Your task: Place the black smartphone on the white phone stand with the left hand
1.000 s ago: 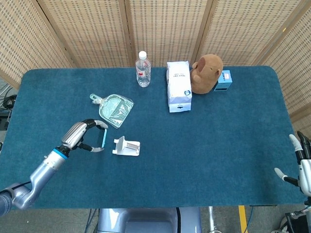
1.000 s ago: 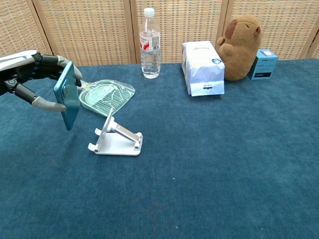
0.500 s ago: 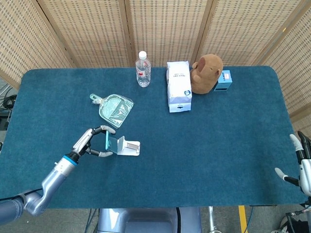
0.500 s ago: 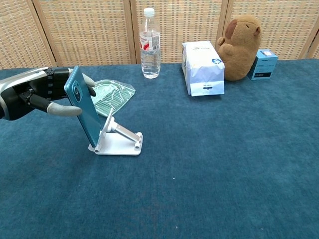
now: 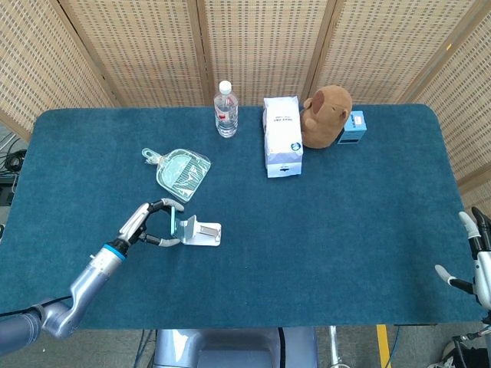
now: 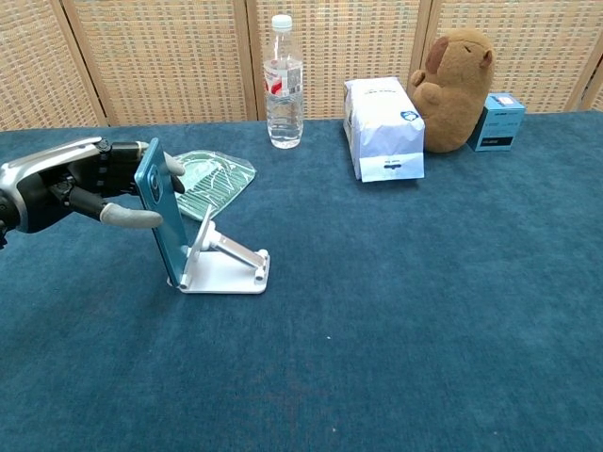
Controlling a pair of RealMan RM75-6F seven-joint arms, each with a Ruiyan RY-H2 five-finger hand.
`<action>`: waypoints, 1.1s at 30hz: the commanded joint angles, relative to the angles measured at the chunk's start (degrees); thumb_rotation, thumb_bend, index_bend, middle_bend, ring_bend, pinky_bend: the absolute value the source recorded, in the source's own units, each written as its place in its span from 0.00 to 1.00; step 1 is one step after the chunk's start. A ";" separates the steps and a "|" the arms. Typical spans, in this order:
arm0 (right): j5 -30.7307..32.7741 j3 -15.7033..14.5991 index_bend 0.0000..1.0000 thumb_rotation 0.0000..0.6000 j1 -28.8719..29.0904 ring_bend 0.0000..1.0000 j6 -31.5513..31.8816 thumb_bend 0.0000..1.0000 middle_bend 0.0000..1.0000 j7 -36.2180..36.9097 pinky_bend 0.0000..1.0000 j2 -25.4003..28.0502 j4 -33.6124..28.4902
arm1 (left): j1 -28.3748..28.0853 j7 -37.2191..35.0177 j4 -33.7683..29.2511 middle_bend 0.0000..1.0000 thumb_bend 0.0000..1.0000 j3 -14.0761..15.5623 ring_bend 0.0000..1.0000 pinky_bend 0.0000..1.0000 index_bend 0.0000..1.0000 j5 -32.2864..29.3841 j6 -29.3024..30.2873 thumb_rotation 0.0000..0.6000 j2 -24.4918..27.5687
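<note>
The smartphone [image 6: 166, 218], showing a teal back, is held upright just off the white phone stand's back plate with its lower edge on the stand's lip. From above, the smartphone [image 5: 174, 225] is a thin teal edge at the left end of the stand [image 5: 202, 232]. My left hand [image 6: 80, 183] grips the phone's upper part, thumb on the near side edge and fingers on the far side edge. In the head view the left hand [image 5: 147, 223] is just left of the stand. My right hand [image 5: 476, 261] hangs off the table's right edge, fingers apart, holding nothing.
A green transparent dustpan [image 5: 181, 171] lies just behind the stand. Further back stand a water bottle [image 5: 225, 110], a white bag [image 5: 282, 136], a brown plush toy [image 5: 325, 115] and a small blue box [image 5: 354, 126]. Wicker screens close off the back.
The left hand carried the phone down and right from mid-air onto the stand. Over the last half second the phone moved closer to the stand's back.
</note>
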 commanded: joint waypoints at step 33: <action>-0.64 -0.13 0.00 1.00 -0.42 0.00 0.97 0.09 0.00 0.79 0.00 0.43 -0.43 | 7.93 24.19 -7.34 0.00 0.00 -0.33 0.00 0.00 0.00 3.10 14.74 1.00 16.31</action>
